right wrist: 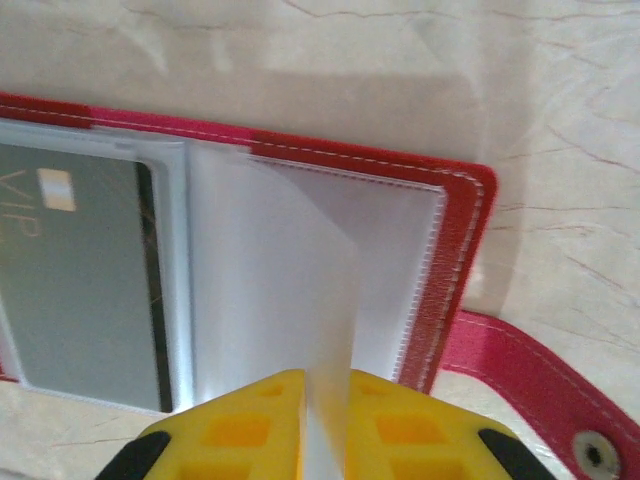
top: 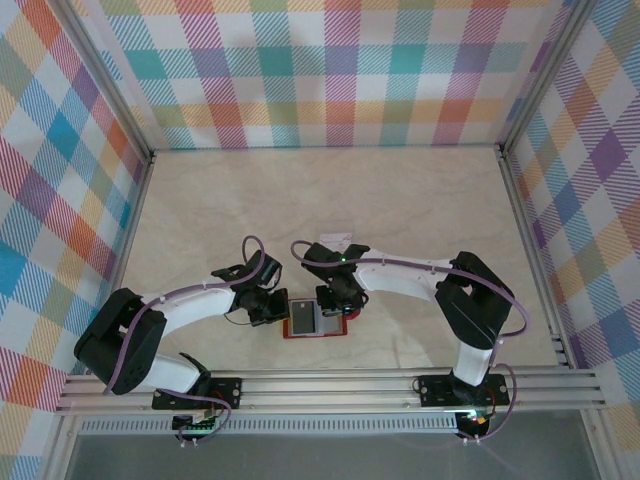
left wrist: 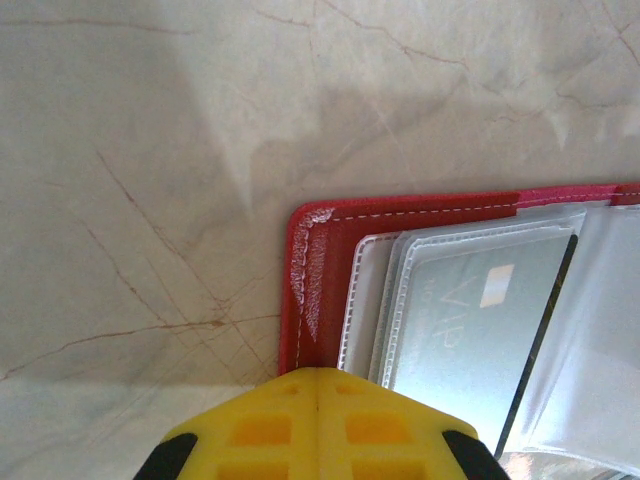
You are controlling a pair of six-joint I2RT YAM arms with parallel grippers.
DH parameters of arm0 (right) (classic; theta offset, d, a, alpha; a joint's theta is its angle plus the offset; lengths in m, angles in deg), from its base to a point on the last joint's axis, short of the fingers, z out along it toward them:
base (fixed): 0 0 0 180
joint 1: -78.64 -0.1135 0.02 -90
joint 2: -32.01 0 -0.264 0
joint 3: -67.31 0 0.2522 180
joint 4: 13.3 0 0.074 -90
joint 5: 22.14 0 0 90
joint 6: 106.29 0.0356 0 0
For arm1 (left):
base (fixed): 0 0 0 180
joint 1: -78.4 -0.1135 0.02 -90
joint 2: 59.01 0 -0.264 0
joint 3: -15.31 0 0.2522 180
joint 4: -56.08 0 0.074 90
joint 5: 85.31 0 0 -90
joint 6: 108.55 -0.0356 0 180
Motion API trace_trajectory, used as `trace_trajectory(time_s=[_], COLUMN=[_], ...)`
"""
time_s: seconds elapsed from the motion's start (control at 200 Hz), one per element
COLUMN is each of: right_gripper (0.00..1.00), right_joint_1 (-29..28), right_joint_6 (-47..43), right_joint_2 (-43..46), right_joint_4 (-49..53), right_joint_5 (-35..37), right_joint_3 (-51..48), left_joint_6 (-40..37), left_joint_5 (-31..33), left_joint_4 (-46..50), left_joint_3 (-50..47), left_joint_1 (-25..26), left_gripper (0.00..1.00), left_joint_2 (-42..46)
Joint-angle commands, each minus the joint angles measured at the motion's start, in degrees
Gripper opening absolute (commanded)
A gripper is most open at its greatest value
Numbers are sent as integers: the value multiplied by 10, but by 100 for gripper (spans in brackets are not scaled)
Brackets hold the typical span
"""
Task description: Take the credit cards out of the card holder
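Red card holder (top: 318, 334) lies open on the counter (top: 350, 200) near the front edge, with a grey credit card (right wrist: 85, 290) tucked in its pocket. Right claw (right wrist: 322, 405) pinches a clear sleeve (right wrist: 270, 280). Left claw (left wrist: 318, 405), closed tight, sits over the holder's left edge.

I log the card holder (right wrist: 465, 215) as red with white stitching, its sleeve (right wrist: 270, 280) frosted clear. The credit card (right wrist: 85, 290) — grey, dark edge band. Both the left gripper (left wrist: 318, 425) and right gripper (right wrist: 322, 425): yellow-tipped. Beige marble on the table (top: 400, 200); pastel plaid on the walls (top: 330, 70).
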Motion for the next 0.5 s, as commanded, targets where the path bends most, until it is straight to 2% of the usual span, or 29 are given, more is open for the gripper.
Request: trace_trajectory(time_s=[0.0, 0.3, 0.39, 0.495], right_gripper=[18, 29, 30, 31], right_joint_1=[-2, -2, -2, -1], right_joint_6=[-7, -16, -18, -19], right_joint_2=[6, 14, 25, 34], right_joint_4=[54, 107, 94, 40], right_joint_5=[45, 85, 70, 16], right_joint_3=[14, 49, 52, 40], left_joint_6=[-14, -15, -15, -13], left_joint_5=[-3, -1, 0, -6], left_joint_4=[41, 67, 79, 84], left_joint_3=[5, 24, 32, 41], left_joint_1=[0, 0, 0, 1], left_gripper=[0, 1, 2, 3], left_joint_2=[-9, 19, 33, 42])
